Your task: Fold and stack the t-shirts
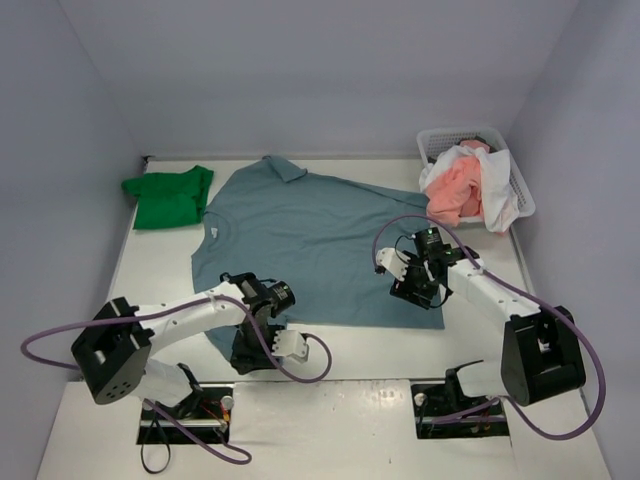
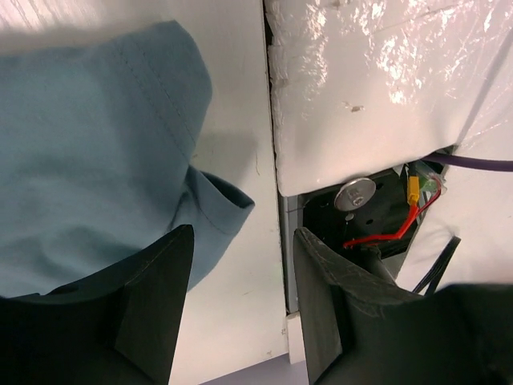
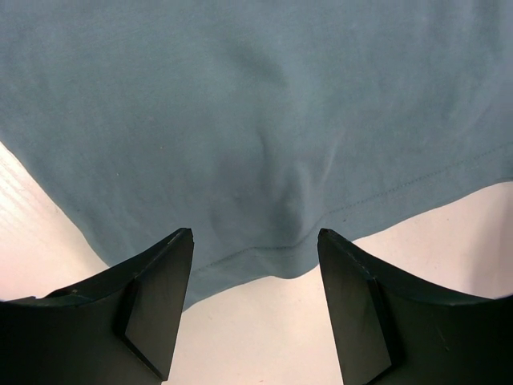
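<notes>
Blue t-shirt [image 1: 320,250] lies flat, neck left, hem right.

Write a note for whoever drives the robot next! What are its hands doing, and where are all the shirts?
Left gripper: open, holding nothing, at the blue shirt's near sleeve.
Right gripper: open, holding nothing, over the same shirt's hem.
Blue shirt lies spread flat mid-table. Green shirt looks folded at the far left. Pink shirt and white shirt are heaped in the basket.
Done: apparently the green one.
Left: fold the blue, then the pink and white, and stack them.
</notes>
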You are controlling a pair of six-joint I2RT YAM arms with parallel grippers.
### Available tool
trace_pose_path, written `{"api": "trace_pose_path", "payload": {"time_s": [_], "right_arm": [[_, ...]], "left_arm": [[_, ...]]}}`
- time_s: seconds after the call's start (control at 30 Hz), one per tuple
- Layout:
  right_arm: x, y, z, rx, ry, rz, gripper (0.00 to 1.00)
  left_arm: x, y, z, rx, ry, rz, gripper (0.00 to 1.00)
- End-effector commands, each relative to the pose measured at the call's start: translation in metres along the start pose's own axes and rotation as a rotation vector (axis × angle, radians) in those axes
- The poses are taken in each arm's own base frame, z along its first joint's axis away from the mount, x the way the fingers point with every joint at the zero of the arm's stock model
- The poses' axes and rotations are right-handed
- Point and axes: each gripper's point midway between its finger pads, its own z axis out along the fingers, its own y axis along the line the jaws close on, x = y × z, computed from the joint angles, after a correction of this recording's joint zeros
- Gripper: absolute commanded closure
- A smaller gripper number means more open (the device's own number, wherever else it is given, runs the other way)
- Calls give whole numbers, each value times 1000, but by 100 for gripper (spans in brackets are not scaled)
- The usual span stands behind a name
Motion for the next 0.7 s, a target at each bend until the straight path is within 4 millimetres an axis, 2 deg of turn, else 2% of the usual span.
{"api": "trace_pose_path", "payload": {"time_s": [0.0, 0.2, 0.37, 0.5, 0.53, 0.57, 0.6, 0.67], "right_arm": [[-14, -11, -9, 24, -35, 5, 39], [-18, -11, -8, 16, -44, 11, 39], [-22, -17, -11, 31, -50, 10, 39], [-24, -21, -13, 43, -49, 8, 39], [-24, -22, -13, 43, -48, 6, 39], [-24, -22, -12, 42, -47, 8, 39], [-25, -22, -13, 45, -49, 8, 39], [-25, -22, -12, 41, -49, 11, 39]], "left_arm": [[-15, 9, -6, -38, -22, 9, 52], [-23, 21, 7, -55, -8, -13, 52], [-18, 16, 21, -19, 39, -16, 51], [-16, 15, 23, -15, 64, -15, 51], [-16, 16, 23, -17, 70, -18, 54], [-16, 16, 22, -18, 75, -20, 70], [-16, 16, 21, -21, 77, -26, 79], [-16, 18, 18, -39, 78, -26, 86]]}}
